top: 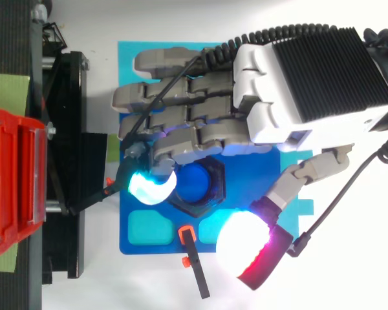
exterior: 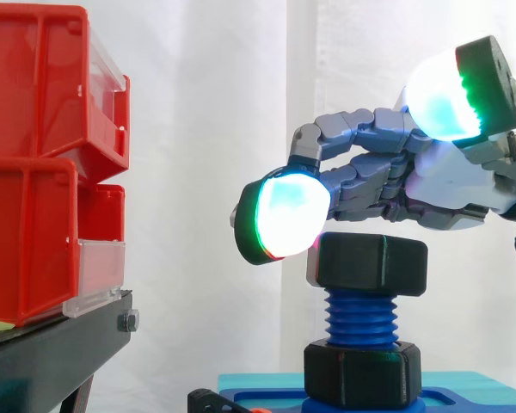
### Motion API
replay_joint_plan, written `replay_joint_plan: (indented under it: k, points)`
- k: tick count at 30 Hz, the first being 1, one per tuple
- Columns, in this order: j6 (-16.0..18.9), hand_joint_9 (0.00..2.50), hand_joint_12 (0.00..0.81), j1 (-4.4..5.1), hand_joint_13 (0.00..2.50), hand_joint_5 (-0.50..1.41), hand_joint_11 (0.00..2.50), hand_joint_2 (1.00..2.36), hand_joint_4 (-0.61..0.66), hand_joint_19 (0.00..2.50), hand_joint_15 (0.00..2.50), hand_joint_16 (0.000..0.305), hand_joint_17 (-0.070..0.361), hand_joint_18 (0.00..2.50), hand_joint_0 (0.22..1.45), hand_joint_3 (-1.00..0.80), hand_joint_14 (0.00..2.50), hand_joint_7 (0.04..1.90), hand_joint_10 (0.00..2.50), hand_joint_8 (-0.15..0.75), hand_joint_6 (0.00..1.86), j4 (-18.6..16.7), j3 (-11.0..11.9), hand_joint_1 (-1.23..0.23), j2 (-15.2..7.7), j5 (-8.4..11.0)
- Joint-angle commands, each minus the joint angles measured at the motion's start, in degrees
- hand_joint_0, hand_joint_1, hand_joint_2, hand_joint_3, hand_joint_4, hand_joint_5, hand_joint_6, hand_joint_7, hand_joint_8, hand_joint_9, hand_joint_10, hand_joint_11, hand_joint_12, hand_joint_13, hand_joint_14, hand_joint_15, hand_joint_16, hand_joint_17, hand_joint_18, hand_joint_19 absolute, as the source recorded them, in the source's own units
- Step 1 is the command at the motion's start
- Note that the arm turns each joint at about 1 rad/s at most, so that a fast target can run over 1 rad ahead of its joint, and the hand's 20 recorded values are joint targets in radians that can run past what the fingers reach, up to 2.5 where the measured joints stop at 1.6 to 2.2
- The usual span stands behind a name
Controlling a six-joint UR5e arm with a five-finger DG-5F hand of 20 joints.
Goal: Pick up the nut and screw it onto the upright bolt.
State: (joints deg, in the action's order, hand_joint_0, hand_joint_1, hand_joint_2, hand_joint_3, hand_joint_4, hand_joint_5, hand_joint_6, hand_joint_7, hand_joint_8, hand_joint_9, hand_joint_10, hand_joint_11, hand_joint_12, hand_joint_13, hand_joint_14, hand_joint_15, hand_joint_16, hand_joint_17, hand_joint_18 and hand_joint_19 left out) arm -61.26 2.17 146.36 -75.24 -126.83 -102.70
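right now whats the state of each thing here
bolt: upright
nut: on the bolt's top end, bare thread below it
robot hand: open, over the nut, not gripping it
bins: stacked on the stand

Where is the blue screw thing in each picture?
Side view: the blue bolt stands low, right of the middle, its threads showing between the upper nut and the lower nut, both black.
Top view: the blue bolt is the blue circle near the middle, inside the upper nut's black hexagon.
Shared landmark: the red bins sit at the left edge in both views.
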Motion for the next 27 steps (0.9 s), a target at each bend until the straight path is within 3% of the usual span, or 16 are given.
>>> replay_joint_plan:
  k: [1,2,6,27]
  points:
    - [-0.1,0.63,0.183,-0.42,0.40,-0.02,0.00,1.00,0.31,0.00,0.00,0.019,0.043,0.20,0.48,-0.50,0.00,1.03,0.00,0.214,0.50,0.1,-0.1,-0.23,-0.2,-0.31]
    - [-0.1,0.64,0.183,-1.03,0.41,-0.02,0.00,1.00,0.31,0.00,0.00,0.019,0.043,0.20,0.48,-0.50,0.00,1.03,0.00,0.218,0.50,-0.3,0.0,-0.23,-1.2,-1.37]
    - [0.0,0.64,0.183,-1.47,0.41,-0.02,0.00,1.00,0.30,0.00,0.00,0.019,0.043,0.21,0.48,-0.50,0.00,1.05,0.00,0.220,0.50,-2.0,-0.1,-0.23,-2.0,-2.51]
    - [0.0,0.68,0.185,-2.26,0.45,0.00,0.00,1.00,0.21,0.00,0.00,0.019,0.042,0.24,0.48,-0.50,0.00,1.19,0.00,0.228,0.51,-2.2,0.1,-0.22,-2.0,-3.48]
